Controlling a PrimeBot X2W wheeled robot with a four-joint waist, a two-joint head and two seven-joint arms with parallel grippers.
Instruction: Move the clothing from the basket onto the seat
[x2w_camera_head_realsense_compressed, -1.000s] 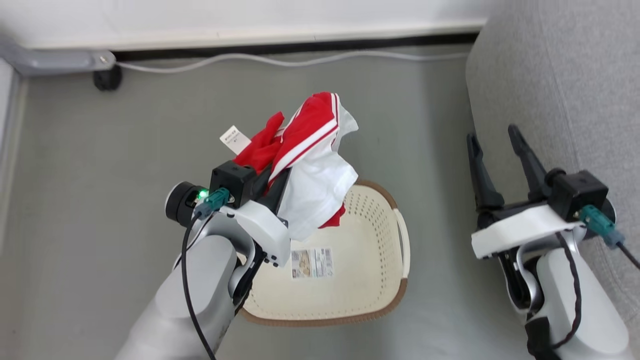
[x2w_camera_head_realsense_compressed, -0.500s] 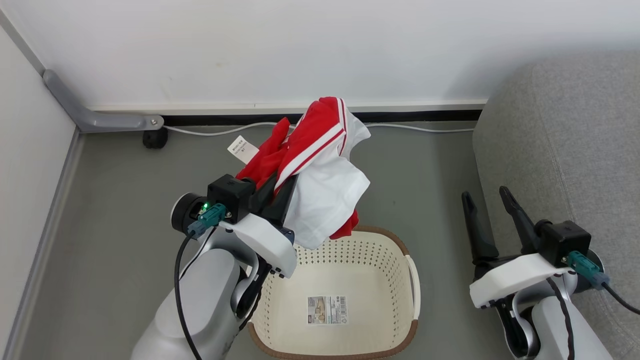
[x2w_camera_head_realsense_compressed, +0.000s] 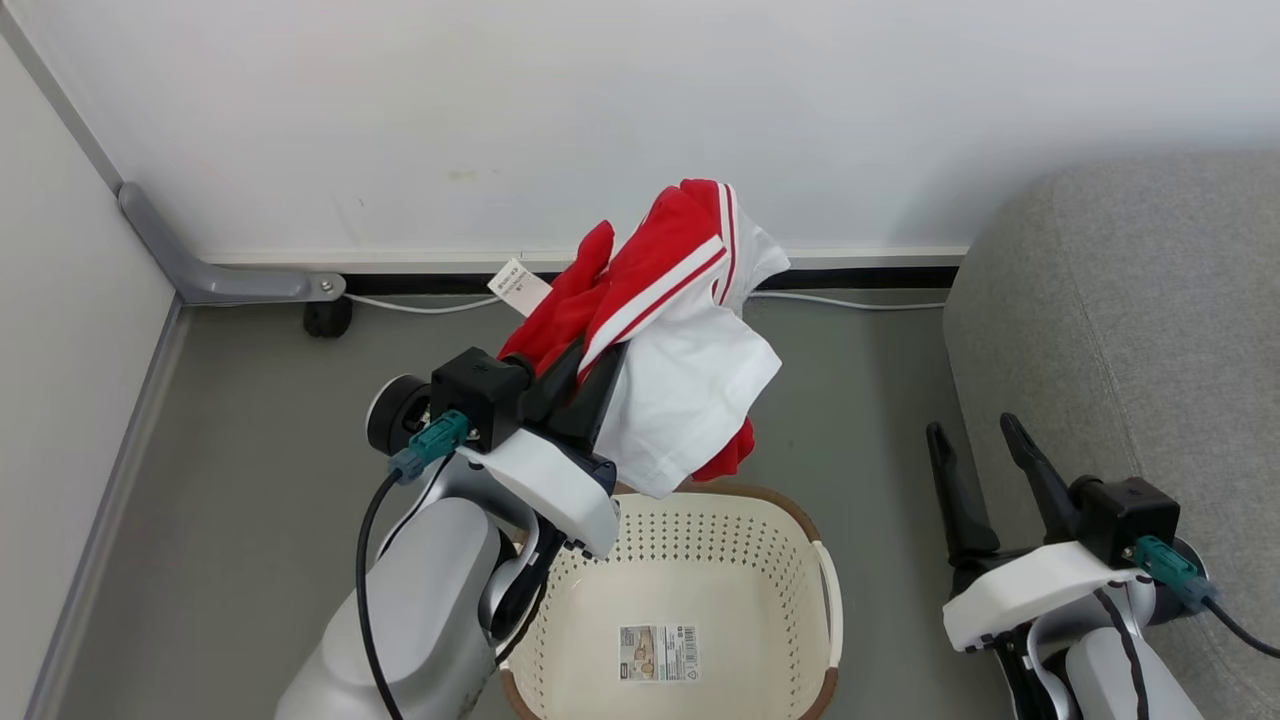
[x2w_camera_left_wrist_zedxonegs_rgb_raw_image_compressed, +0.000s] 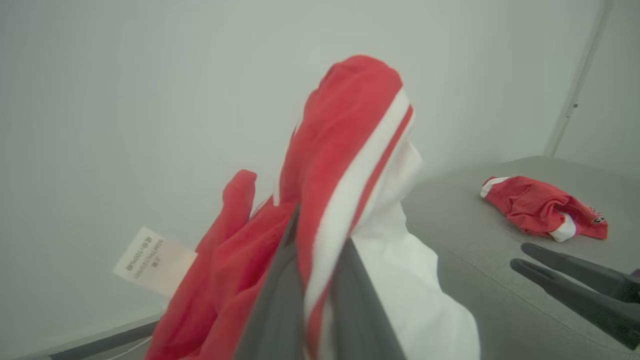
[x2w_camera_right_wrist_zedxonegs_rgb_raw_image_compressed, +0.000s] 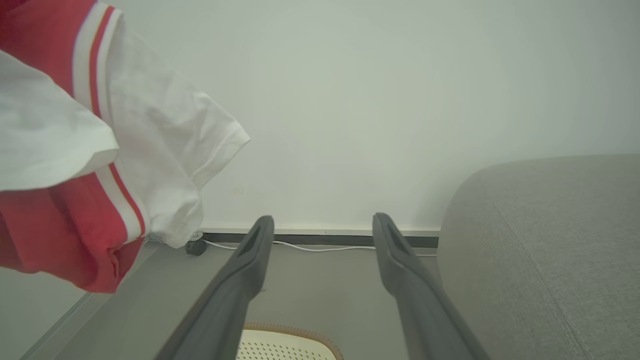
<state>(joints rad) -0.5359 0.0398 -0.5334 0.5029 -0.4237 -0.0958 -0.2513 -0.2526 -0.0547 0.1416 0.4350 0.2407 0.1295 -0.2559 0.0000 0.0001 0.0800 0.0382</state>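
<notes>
Clothing (x2w_camera_head_realsense_compressed: 690, 340) hangs bunched in the closed left fingers (x2w_camera_left_wrist_zedxonegs_rgb_raw_image_compressed: 277, 305) above the far rim of the basket (x2w_camera_head_realsense_compressed: 745, 540), well left of the seat (x2w_camera_head_realsense_compressed: 1120, 320), while the right fingers (x2w_camera_head_realsense_compressed: 950, 490) stand spread and empty, so loose folds may slip out onto the floor (x2w_camera_head_realsense_compressed: 860, 400) if swung briskly.

Soft red sports clothing (x2w_camera_head_realsense_compressed: 650, 290) carries white stripes and a plain white panel; the oval plastic laundry basket (x2w_camera_head_realsense_compressed: 700, 540) is cream, its walls dotted with perforations, its rim brown — the upholstered fabric sofa (x2w_camera_head_realsense_compressed: 1120, 330) light grey, the floor (x2w_camera_head_realsense_compressed: 250, 420) grey.
</notes>
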